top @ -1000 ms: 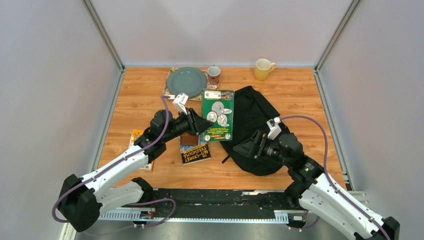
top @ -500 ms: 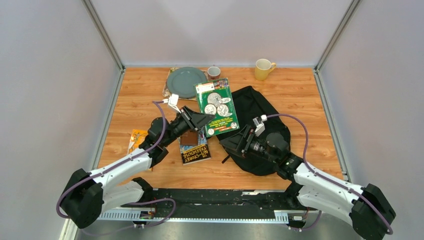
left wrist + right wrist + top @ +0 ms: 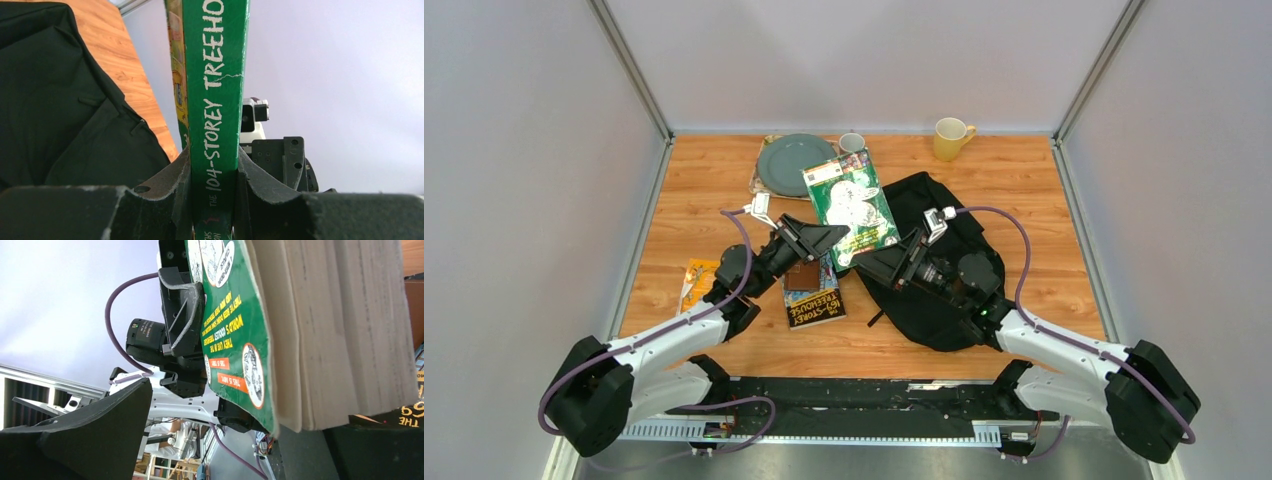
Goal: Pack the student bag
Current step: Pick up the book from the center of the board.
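Observation:
The student bag (image 3: 949, 285) is a black backpack lying right of centre; it also shows in the left wrist view (image 3: 60, 100). My left gripper (image 3: 829, 240) is shut on the spine of a green "104-Storey Treehouse" book (image 3: 851, 198) and holds it raised and tilted beside the bag's left edge. The left wrist view shows the spine (image 3: 215, 100) clamped in the left gripper (image 3: 212, 167). My right gripper (image 3: 876, 266) is open over the bag's left part, just under the book's lower corner. In the right wrist view the book (image 3: 235, 340) hangs ahead of the open right gripper (image 3: 215, 440), off to its right finger's side.
A second Treehouse book (image 3: 814, 300) lies flat under the left gripper. A grey plate (image 3: 794, 163), a small cup (image 3: 852, 142) and a yellow mug (image 3: 951, 137) stand at the back. An orange booklet (image 3: 696, 280) lies at the left of the wooden table (image 3: 1044, 200).
The left gripper has lifted the green book and swung its top back and left. The right arm has reached left and forward across the bag to the book's lower corner.

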### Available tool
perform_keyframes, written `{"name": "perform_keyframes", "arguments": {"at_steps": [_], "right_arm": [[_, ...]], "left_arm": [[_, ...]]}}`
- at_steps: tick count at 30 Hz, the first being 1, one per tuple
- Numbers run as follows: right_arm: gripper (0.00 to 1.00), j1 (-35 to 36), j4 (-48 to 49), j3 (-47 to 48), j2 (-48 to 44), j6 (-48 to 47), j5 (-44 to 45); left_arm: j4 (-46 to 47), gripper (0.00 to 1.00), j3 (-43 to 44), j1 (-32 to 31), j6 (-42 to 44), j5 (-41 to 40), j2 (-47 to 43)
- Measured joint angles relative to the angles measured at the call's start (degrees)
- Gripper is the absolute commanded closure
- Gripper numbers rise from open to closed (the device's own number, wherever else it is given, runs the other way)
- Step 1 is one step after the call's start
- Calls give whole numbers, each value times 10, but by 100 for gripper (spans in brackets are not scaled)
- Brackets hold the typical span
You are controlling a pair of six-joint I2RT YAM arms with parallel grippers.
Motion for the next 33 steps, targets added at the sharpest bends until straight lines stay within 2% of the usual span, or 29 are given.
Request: {"name": "perform_keyframes", "arguments": {"at_steps": [10, 33], "right_arm": [[11, -7, 10, -1, 1, -3, 20], [11, -47, 67, 8, 40, 5, 42]], "left_arm": [[56, 100, 0, 0, -33, 7, 25], [126, 100, -30, -1, -68, 2, 22]]}}
